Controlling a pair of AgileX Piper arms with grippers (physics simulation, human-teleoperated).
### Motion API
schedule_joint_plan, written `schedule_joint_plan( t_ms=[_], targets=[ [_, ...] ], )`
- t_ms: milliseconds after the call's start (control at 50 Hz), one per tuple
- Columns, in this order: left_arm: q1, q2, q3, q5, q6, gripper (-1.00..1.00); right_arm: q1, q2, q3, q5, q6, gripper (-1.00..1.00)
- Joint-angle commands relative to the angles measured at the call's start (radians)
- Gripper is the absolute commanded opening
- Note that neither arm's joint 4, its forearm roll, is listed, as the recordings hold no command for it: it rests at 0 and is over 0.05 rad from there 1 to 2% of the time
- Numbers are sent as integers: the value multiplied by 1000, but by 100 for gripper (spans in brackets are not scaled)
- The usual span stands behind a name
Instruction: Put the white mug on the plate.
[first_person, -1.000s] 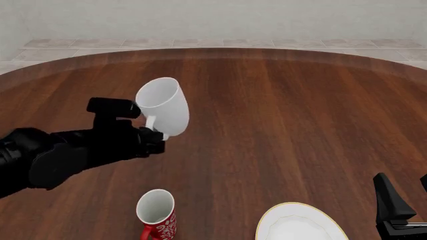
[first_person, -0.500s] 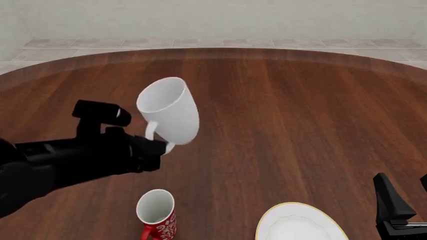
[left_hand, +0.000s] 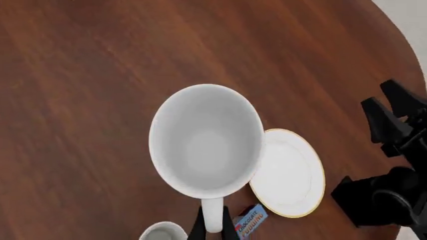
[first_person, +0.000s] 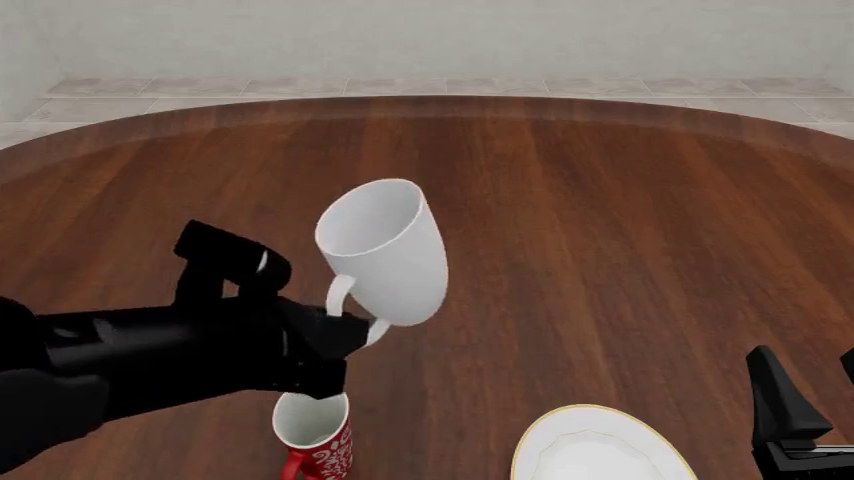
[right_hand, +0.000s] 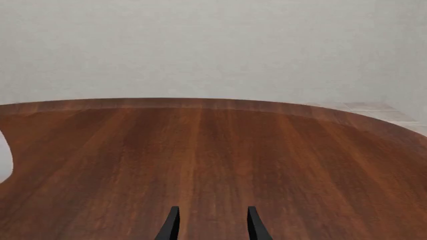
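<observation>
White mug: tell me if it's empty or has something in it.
Empty. The left wrist view looks straight into the white mug and shows only its bare white bottom; the left gripper holds it by the handle.

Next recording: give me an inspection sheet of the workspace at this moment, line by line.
Surface: round dark wooden table, no spills seen.
Job's things: white mug held off the table by its handle, tilted, empty inside; plate on the near right part of the table, bare, partly cut off by the front view's edge.
Clutter: red mug upright near the front edge; small blue packet beside the plate.
Grippers: left gripper shut on the white mug's handle; right gripper open, holding nothing, low at the right.
Cables: nothing seen.
Surroundings: pale wall, light tiled floor beyond the table.
</observation>
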Motion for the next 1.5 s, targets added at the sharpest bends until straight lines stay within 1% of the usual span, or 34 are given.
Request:
schedule_joint_plan(
  t_ms=[20, 180, 240, 300, 660, 720, 780, 820, 960, 1140, 1280, 1500],
  targets=[
    [-81, 11, -25, 4, 27, -100, 0, 1, 1, -2, 0, 100],
    [-137, 43, -37, -10, 26, -100, 0, 1, 1, -2, 0, 100],
    [-146, 50, -50, -7, 42, -100, 0, 1, 1, -2, 0, 100],
    [-181, 66, -61, -10, 26, -100, 0, 1, 1, -2, 0, 100],
    [-265, 135, -102, -33, 62, -100, 0, 1, 1, -2, 0, 100],
    [-286, 154, -113, -35, 38, -100, 0, 1, 1, -2, 0, 100],
    [-292, 157, -119, -33, 36, -100, 0, 1, 1, -2, 0, 100],
    [-326, 181, -134, -41, 2, -100, 0, 1, 1, -2, 0, 100],
    [-338, 199, -140, -56, 1, -100, 0, 1, 1, -2, 0, 100],
    [-363, 233, -139, -79, -27, -100, 0, 1, 1, -2, 0, 100],
    [-367, 247, -132, -95, -21, -100, 0, 1, 1, -2, 0, 100],
    [-396, 299, -136, -130, -24, -100, 0, 1, 1, -2, 0, 100]
  ],
)
